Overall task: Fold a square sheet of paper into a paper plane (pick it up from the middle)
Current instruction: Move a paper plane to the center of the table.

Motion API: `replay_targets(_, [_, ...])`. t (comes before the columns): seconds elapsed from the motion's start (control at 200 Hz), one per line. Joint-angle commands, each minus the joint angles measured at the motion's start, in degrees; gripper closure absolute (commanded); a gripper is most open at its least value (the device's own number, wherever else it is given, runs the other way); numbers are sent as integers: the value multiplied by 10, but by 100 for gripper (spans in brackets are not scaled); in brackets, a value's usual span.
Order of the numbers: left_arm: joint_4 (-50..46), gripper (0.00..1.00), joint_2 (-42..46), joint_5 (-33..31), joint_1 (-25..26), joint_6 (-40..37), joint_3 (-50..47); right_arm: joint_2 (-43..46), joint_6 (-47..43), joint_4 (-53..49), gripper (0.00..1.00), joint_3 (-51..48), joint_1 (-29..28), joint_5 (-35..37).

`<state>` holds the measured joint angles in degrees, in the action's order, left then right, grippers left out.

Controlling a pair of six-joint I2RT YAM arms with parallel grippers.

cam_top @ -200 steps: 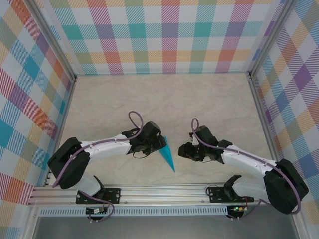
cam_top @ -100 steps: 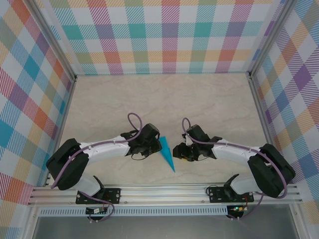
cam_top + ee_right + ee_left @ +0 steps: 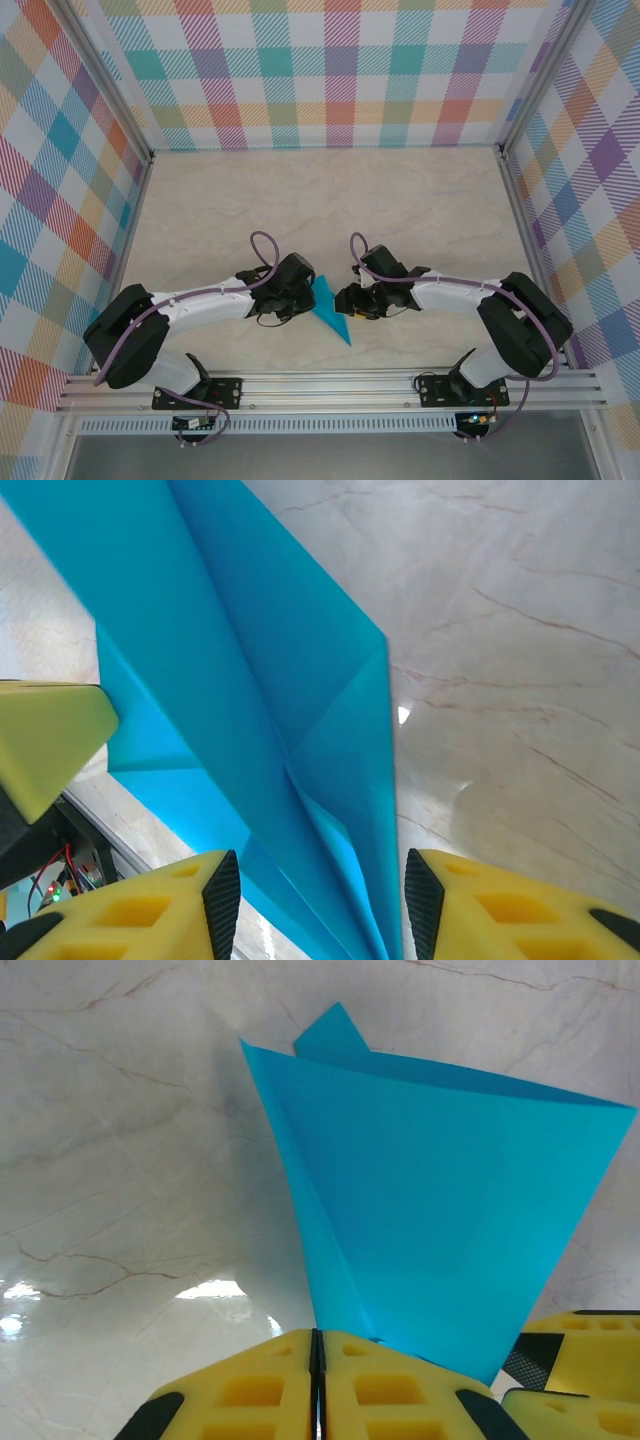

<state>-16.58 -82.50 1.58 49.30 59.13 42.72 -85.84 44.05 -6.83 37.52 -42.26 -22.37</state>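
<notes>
1. The paper plane (image 3: 331, 312) sits in the lower middle of the top view, on the pale marbled table (image 3: 330, 200). Its sharp tip points toward the bottom right of the frame.
2. The left end effector (image 3: 303, 297) meets the plane from the left. The right end effector (image 3: 345, 301) meets it from the right. The two are close together, with the paper between them.
3. In the left wrist view, the left end effector (image 3: 316, 1345) is at the bottom edge. Its yellow pads (image 3: 250, 1380) are pressed together, and one folded edge of the plane (image 3: 430, 1190) runs down into the seam. It is pinching the paper, which fans up into the frame.
4. In the right wrist view, the right end effector (image 3: 322, 880) has its yellow pads (image 3: 150, 910) standing apart. The plane (image 3: 250, 680) passes through the gap between them, its centre crease running from the upper left to the bottom middle.
5. I cannot tell whether the right pads are touching the paper.
</notes>
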Motion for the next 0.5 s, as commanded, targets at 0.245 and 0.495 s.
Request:
replay_targets(0.245, [-18,91,8,-8,-4,-6,-8,-30,-17,7,51,37,-25,-10])
replay_targets(0.495, [-15,91,0,-5,-5,-8,-5,-28,-29,-12,51,44,-37,-2])
